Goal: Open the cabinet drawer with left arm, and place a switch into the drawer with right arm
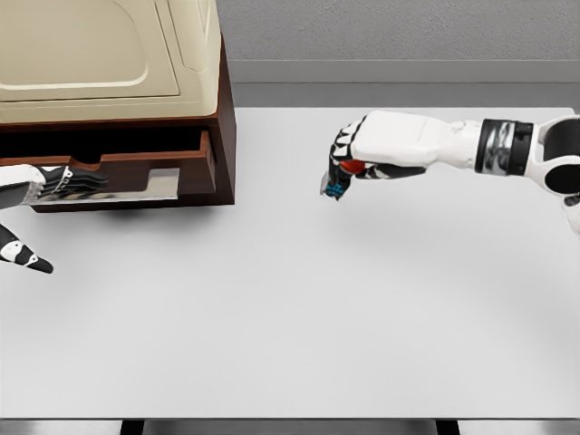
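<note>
I read no writing anywhere. My right hand (347,172) pinches the small red, blue and grey switch (338,186), held right of the dark brown wooden cabinet (225,118). My left hand (68,181) fingers lie pressed together at its open drawer (159,172).

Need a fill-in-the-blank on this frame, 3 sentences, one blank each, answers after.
1. The cabinet stands at the table's far ____ corner.
2. The drawer is pulled ____, with the left hand at its front.
3. The right hand holds the switch ____ the table, to the right of the cabinet.

Missing words: left; open; above
</note>
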`<state>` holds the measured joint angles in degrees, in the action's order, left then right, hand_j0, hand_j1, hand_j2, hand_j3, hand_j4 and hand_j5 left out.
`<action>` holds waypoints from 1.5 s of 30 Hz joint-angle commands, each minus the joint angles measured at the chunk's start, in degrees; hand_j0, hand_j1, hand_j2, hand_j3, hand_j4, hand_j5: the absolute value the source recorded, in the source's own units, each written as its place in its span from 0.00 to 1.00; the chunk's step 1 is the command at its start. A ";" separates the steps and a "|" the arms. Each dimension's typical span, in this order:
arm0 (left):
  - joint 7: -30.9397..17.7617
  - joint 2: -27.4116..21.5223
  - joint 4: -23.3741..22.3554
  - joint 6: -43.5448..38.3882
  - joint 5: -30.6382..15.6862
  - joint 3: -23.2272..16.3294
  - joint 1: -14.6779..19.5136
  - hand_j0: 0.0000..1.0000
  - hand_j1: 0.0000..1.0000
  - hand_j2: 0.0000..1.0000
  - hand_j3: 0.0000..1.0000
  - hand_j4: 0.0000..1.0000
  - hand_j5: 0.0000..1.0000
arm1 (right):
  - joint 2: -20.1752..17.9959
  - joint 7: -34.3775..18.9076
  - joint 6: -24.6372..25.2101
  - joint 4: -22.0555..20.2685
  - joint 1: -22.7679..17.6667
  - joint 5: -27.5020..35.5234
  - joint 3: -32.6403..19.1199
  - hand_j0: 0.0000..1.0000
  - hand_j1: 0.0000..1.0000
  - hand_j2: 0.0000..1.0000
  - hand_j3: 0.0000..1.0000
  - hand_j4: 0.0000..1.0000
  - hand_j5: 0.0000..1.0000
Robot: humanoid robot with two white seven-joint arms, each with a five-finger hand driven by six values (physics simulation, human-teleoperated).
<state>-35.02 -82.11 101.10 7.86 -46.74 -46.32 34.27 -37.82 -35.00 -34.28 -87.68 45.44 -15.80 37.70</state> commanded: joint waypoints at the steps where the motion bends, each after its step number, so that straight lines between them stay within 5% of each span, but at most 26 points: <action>1: 0.02 -0.24 -0.02 -0.03 -0.28 0.00 0.01 1.00 1.00 1.00 1.00 1.00 1.00 | 1.52 0.00 0.45 0.14 0.09 0.34 1.14 0.47 0.47 0.47 0.47 0.47 0.47; 23: 0.02 -3.32 -0.02 -0.12 -1.25 -0.79 -1.93 1.00 1.00 1.00 1.00 1.00 1.00 | 9.70 0.00 9.24 2.69 10.37 -3.62 9.32 0.45 0.45 0.45 0.45 0.45 0.45; 39: 0.02 -3.14 -0.02 -0.12 -1.25 -0.70 -1.75 1.00 1.00 1.00 1.00 1.00 1.00 | 11.28 0.00 9.15 0.32 15.82 -4.23 11.78 0.44 0.44 0.44 0.44 0.44 0.44; 45: 0.02 -3.41 -0.02 -0.12 -2.04 -0.79 -1.93 1.00 1.00 1.00 1.00 1.00 1.00 | 10.58 0.00 9.15 -3.55 16.79 -4.32 11.96 0.44 0.44 0.44 0.44 0.44 0.44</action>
<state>-34.82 -85.37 101.17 7.78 -49.88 -46.70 32.27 -27.02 -35.03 -25.29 -90.05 62.31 -20.30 49.65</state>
